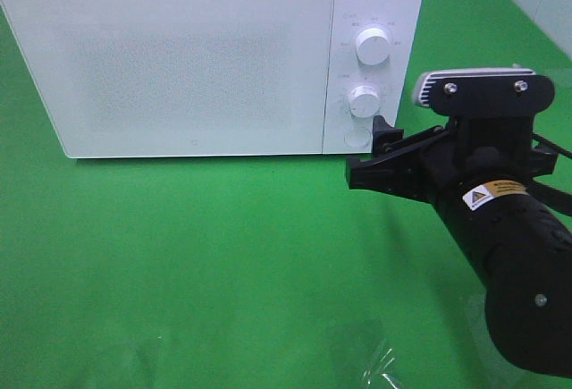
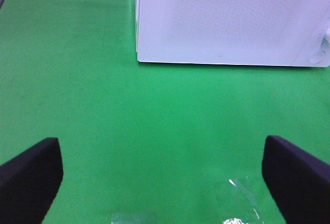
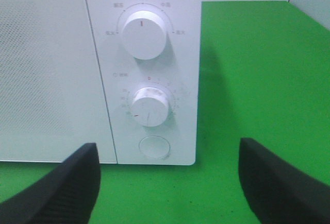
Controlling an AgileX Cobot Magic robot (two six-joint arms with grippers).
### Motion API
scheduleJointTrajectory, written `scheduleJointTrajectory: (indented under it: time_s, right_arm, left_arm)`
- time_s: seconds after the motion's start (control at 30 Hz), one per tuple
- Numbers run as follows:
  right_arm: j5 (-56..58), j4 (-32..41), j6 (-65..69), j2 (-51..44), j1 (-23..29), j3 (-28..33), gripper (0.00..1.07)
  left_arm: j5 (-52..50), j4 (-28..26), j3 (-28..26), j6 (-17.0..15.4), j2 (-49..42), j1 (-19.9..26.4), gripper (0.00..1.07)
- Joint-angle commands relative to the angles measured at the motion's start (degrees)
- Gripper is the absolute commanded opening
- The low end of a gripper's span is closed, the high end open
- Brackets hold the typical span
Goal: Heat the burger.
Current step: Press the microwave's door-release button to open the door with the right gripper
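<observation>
2 grippers spread wide, both empty | burger: in no view, perhaps behind the shut door of the microwave [image 1: 188,67] at green table [image 1: 179,255] far edge, cannot tell | risk: right gripper [image 3: 165,183] aiming at timer knob [image 3: 149,105] may clip round button [image 3: 154,147] or shove oven | pose: right arm level, facing panel; left gripper [image 2: 162,177] hovers over table

A white box-shaped microwave oven [image 1: 179,58] is set toward the back of a green cloth-covered table [image 1: 179,255], with its door to the left and its control panel to the right. On the panel, a white round upper dial [image 1: 373,46] is placed above a white round lower dial [image 1: 364,99], and a white round push button [image 1: 357,138] is found beneath both. The black two-fingered right gripper [image 1: 369,151] is held just in front of that button. A crumpled scrap of clear plastic film [image 1: 380,367] is seen on the cloth at the table's front, near the black two-fingered left gripper [image 2: 162,175] and well apart from the oven.
</observation>
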Motion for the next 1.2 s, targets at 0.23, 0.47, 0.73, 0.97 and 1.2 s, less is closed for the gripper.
scheduleJointTrajectory:
  time_s: [0.23,0.47,0.73,0.97,1.2]
  right_arm:
    - [-1.38,-0.06,14.44,2.75,1.6,-2.64,0.64]
    - [1.09,-0.34,31.91,2.75,1.6,-2.64,0.49]
    - [6.88,-0.46,66.0,2.75,1.6,-2.64,0.17]
    - [8.37,-1.66,81.02,2.75,1.6,-2.64,0.0]
    - [8.54,-3.27,85.31,2.92,1.43,-2.64,0.0]
  left_arm:
    - [-0.34,-0.46,0.11,-0.23,-0.92,-0.29,0.98]
    - [-0.34,-0.46,0.11,-0.23,-0.92,-0.29,0.98]
    - [-0.34,-0.46,0.11,-0.23,-0.92,-0.29,0.98]
    - [-0.34,-0.46,0.11,-0.23,-0.92,-0.29,0.98]
    - [-0.34,-0.46,0.11,-0.23,-0.92,-0.29,0.98]
